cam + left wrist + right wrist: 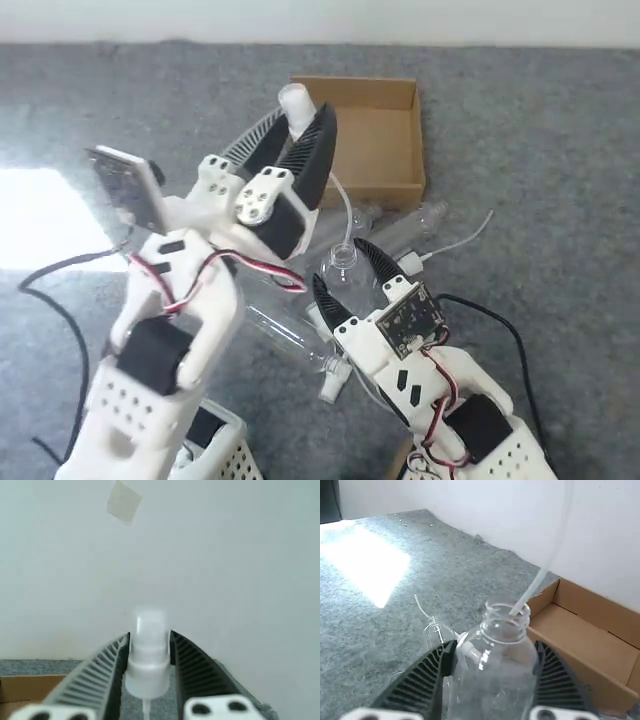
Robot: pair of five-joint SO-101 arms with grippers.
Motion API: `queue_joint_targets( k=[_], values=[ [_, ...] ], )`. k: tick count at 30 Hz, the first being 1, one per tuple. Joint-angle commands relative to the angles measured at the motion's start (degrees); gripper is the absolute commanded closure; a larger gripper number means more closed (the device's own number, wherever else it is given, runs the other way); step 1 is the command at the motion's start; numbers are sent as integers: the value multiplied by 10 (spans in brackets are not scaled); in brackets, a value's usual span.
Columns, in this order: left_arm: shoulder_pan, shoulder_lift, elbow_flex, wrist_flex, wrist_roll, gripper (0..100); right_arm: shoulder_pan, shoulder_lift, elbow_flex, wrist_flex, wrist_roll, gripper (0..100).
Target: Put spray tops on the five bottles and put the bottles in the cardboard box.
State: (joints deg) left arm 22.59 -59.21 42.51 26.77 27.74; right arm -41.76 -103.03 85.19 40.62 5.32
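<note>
1. Grey felt-like surface (560,150); plain white wall (300,15) along its far edge.
2. Cardboard box (375,192) open, at 12 o'clock in the high view, against the far side of the surface.
3. Left gripper (298,112) raised over the box's near-left corner; fingers clamped on a white spray top (149,655), one on each side of its collar.
4. Dip tube (345,205) hangs from the spray top toward 5 o'clock; its lower end reaches the mouth of the bottle (495,665).
5. Right gripper (340,265) at 6 o'clock of the box; closed around the clear bottle, held upright, neck uncapped.
6. Loose bottle (278,328) on its side at 8 o'clock of the held one; second loose bottle (425,218) at 2 o'clock, just in front of the box.
7. White perforated part of the robot at 7 o'clock, beside the left arm's base.
</note>
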Motion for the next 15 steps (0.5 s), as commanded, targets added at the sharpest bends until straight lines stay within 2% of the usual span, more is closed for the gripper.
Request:
queue_joint_targets(
  k=[1, 15],
  values=[
    [1, -12, 7, -36, -8, 981, -2, -4, -11, -15, 8, 847],
    [2, -12, 7, 55, -18, 978, 5, -4, -11, -15, 8, 847]
  ],
)
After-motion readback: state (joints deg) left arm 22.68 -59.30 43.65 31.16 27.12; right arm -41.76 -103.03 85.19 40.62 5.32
